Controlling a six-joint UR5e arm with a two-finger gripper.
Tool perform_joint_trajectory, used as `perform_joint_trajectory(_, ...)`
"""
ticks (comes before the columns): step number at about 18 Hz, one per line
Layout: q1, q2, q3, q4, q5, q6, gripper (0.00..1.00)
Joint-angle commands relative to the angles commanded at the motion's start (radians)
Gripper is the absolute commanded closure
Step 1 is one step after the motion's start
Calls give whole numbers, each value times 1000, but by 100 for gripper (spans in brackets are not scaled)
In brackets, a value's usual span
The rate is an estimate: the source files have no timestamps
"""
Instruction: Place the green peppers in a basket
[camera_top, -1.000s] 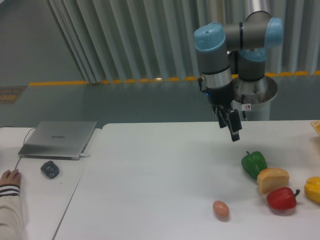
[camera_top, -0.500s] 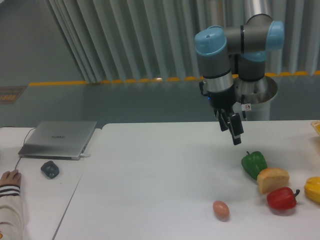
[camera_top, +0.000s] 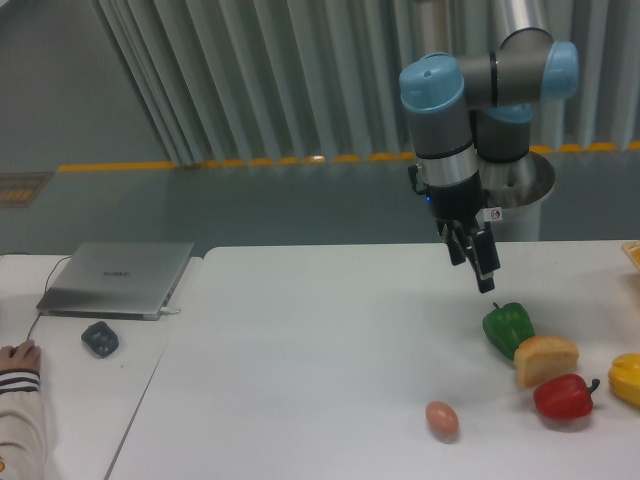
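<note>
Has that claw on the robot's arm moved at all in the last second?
Yes. The gripper has drifted toward the right of the picture, and now hangs nearly above the green pepper, which has stayed put on the table.

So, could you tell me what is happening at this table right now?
A single robot arm hangs its gripper in the air just above and left of the green pepper, holding nothing. The pepper lies on the white table, touching a bread roll, with a red pepper, a yellow pepper and an egg nearby. No basket is in view. A person's hand rests by a laptop.
</note>
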Motion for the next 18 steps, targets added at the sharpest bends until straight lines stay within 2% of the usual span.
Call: perform_joint_trajectory(18, 29, 6, 0, -2, 2, -8, 0)
